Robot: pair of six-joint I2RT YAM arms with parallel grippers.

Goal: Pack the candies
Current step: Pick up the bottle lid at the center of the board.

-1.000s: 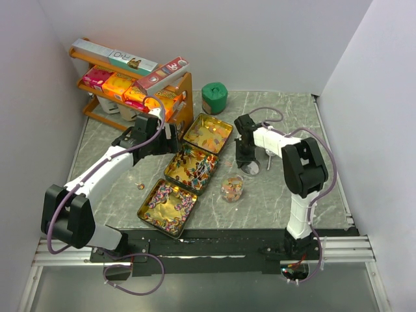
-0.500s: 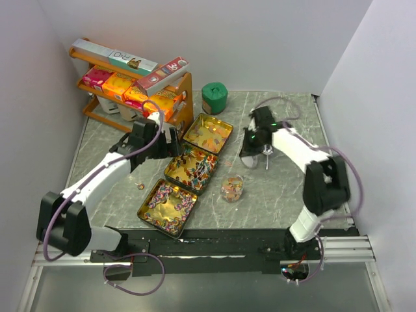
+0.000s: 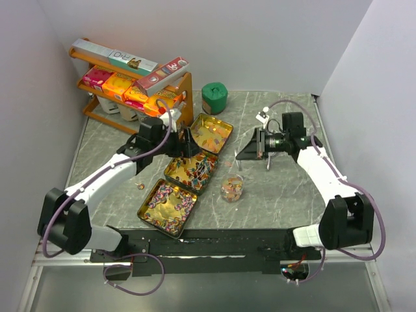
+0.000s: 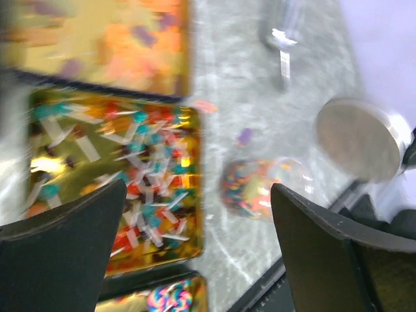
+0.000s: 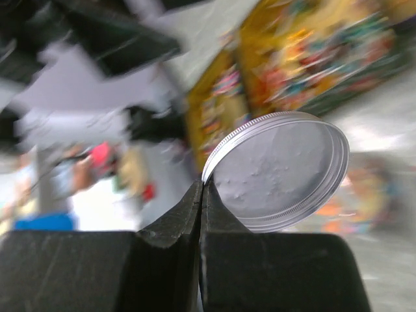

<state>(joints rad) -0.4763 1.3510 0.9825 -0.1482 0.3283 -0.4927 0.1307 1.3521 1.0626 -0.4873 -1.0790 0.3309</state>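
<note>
As the right hand (image 5: 201, 188) pinches it, the metal lid (image 5: 279, 172) gleams.

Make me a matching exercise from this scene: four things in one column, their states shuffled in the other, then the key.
Things
1. metal lid
2. jar
3. round tub
4. left gripper

States
A. open, holding nothing
B. green, standing at the back
C. pinched between the fingers of the right gripper
D. uncovered, candies inside

Pairs: 1-C, 2-D, 3-B, 4-A
</note>
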